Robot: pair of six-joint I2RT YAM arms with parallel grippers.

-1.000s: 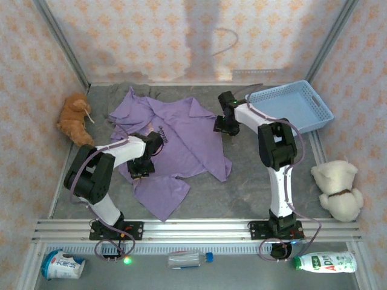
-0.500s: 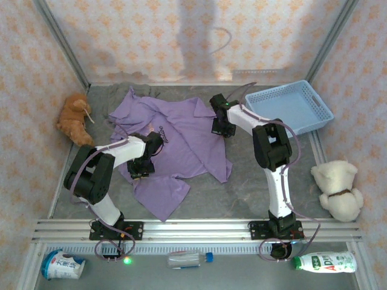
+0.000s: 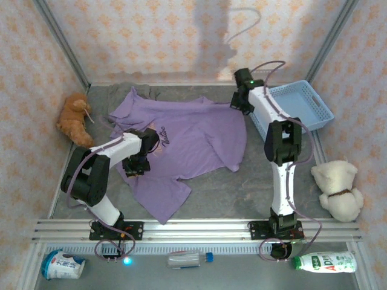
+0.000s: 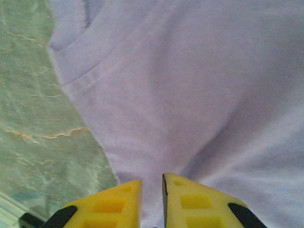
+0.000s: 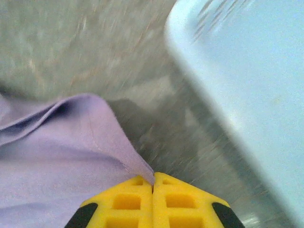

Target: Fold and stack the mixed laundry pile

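Grey tabletop (image 3: 242, 187) now carries the lavender shirt (image 3: 193, 139) spread flatter for folding: the right gripper (image 5: 153, 176), clamped on its edge, has pulled it toward 1 o'clock, while the left gripper (image 4: 152, 183) hovers part open over its 9 o'clock side.

The right arm (image 3: 279, 151) reaches far forward, wrist bent down at the far right corner of the lavender shirt (image 3: 193, 139). The right pincer (image 5: 153, 183) has its yellow fingers pressed together on that hem. The left arm (image 3: 100, 166) folds low. The left pincer (image 4: 152, 190) points down at the shirt's left side, its fingers a little apart with cloth beneath them.
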